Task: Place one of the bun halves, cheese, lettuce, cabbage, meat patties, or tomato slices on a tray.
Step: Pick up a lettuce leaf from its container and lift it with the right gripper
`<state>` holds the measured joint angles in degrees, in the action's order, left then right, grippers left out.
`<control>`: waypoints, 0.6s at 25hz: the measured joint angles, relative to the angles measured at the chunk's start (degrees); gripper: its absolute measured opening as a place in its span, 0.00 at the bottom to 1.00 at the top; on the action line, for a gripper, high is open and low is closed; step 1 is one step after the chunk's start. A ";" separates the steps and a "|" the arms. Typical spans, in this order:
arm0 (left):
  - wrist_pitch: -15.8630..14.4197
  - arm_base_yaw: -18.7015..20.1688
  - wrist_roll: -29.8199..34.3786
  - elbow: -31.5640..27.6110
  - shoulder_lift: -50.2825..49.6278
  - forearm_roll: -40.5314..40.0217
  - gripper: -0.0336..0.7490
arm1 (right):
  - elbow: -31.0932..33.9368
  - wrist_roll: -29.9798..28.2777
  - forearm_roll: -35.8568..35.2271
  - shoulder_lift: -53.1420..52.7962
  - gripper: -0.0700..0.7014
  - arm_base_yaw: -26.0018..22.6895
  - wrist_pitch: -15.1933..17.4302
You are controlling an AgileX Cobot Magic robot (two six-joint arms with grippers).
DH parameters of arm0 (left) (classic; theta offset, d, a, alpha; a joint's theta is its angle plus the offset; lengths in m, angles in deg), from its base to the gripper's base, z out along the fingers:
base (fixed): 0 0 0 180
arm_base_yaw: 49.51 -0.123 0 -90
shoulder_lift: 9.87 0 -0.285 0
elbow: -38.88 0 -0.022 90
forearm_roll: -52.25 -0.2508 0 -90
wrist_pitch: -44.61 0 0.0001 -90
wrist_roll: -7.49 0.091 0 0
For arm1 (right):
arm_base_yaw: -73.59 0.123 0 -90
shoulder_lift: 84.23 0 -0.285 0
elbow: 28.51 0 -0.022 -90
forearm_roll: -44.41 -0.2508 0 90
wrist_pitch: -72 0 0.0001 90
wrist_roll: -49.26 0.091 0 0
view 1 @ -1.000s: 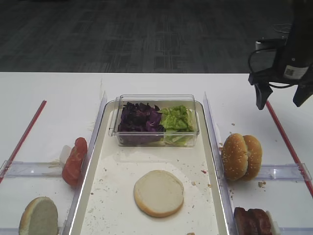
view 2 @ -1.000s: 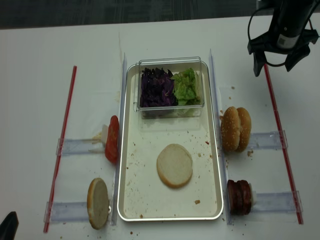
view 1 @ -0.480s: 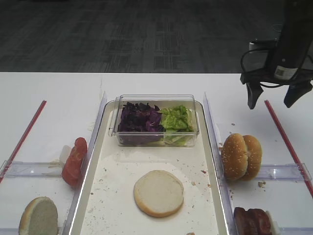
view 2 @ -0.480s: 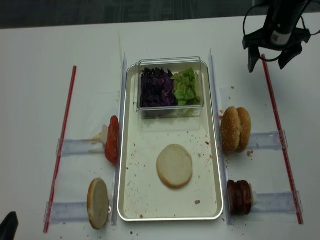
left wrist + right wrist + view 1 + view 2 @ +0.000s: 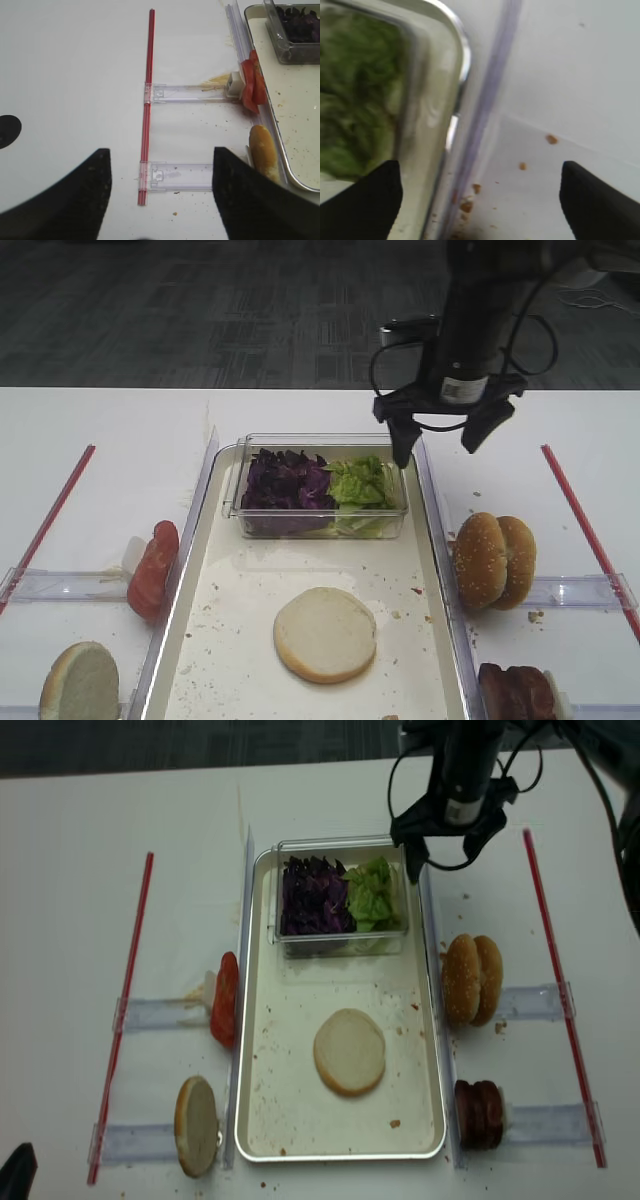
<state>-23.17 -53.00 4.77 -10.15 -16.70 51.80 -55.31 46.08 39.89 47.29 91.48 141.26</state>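
Observation:
A shiny metal tray (image 5: 240,640) (image 5: 300,1120) holds one bun half (image 5: 325,633) (image 5: 349,1051), cut face up. A clear box at its far end contains purple cabbage (image 5: 285,480) (image 5: 315,895) and green lettuce (image 5: 360,483) (image 5: 345,110). My right gripper (image 5: 438,445) (image 5: 440,860) (image 5: 480,200) hovers open and empty over the tray's far right corner, beside the lettuce. More bun halves (image 5: 493,560) and meat patties (image 5: 478,1113) stand right of the tray. Tomato slices (image 5: 225,998) (image 5: 250,85) and another bun half (image 5: 196,1125) stand to its left. My left gripper (image 5: 160,195) is open over bare table. No cheese shows.
Clear plastic holder rails (image 5: 150,1013) (image 5: 535,1002) carry the food on both sides of the tray. Red strips (image 5: 125,1010) (image 5: 560,990) run along the table's left and right. Crumbs lie scattered on the tray floor and near the right rail.
My right gripper has moved left from the table's far right side to the tray's far right corner, staying open. Nothing else has moved.

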 joint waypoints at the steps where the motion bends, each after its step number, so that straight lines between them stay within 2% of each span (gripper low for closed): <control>1: 0.00 0.00 0.00 0.00 0.00 0.00 0.60 | -0.89 0.00 -0.30 0.00 0.95 1.21 0.00; 9: 0.00 0.00 0.00 0.00 0.00 0.00 0.60 | -3.88 0.00 -1.67 0.00 0.95 9.60 -1.58; 15: 0.00 0.00 0.00 0.00 0.00 0.00 0.60 | -3.88 -0.21 -1.55 1.41 0.95 10.78 -2.73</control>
<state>-23.17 -53.00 4.77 -10.15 -16.70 51.80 -59.19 45.87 38.34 48.70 102.26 138.53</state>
